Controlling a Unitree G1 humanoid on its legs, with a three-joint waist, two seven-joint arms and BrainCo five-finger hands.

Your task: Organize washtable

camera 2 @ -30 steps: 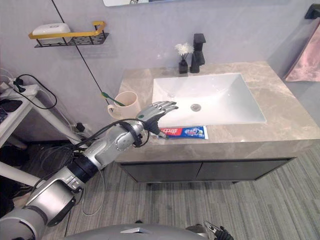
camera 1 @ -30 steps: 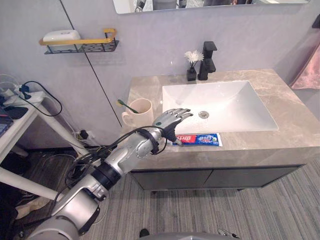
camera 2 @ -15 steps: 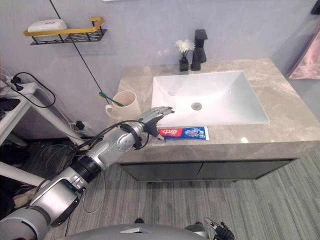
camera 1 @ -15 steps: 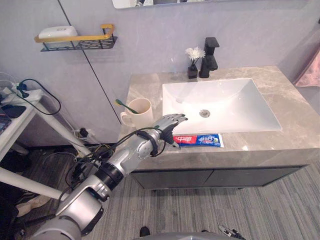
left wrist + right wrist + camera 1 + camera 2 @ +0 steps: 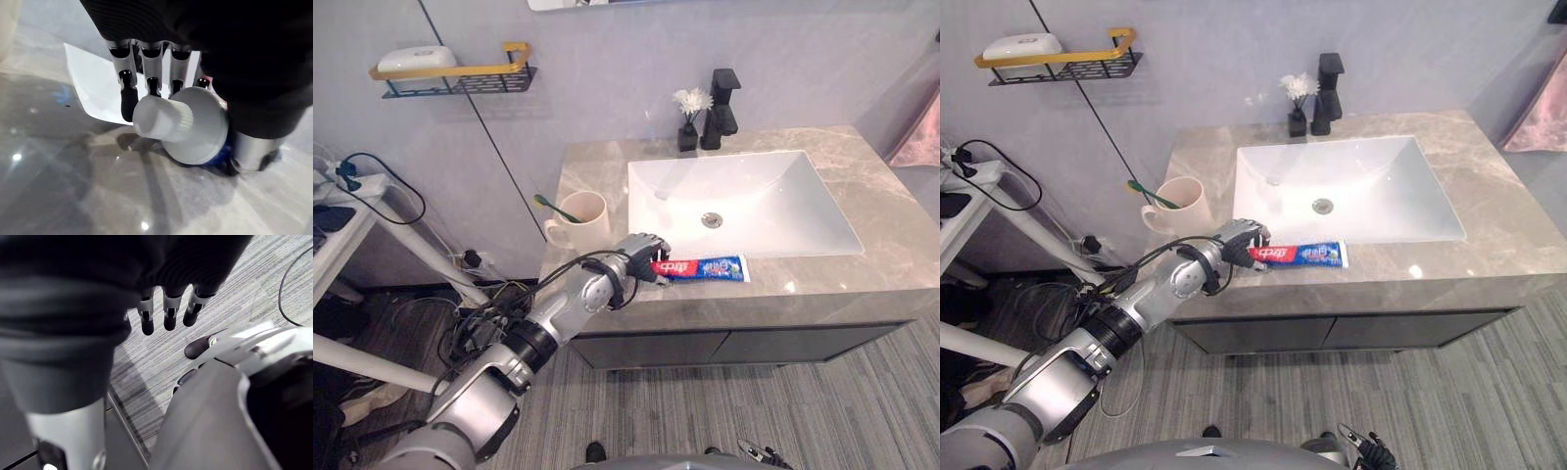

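Wall shelf [image 5: 460, 83] w/ soap [image 5: 414, 59], black faucet [image 5: 724, 101], flower vase [image 5: 688, 137], white side table [image 5: 350, 220], pink towel [image 5: 920, 135]

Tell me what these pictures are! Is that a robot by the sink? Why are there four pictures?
Yes, it is a robot shaped like a person, tidying a washstand. Two pictures come from cameras in its head, looking down. The other two come from little cameras on its wrists, very close up. On the stone counter lie a toothpaste tube and a cup with a toothbrush in it, beside the white sink. A black tap and a small flower vase stand at the back. The robot's left hand has its fingers curled round the cap end of the tube, which lies on the counter. Its right hand hangs loose over the floor, holding nothing.
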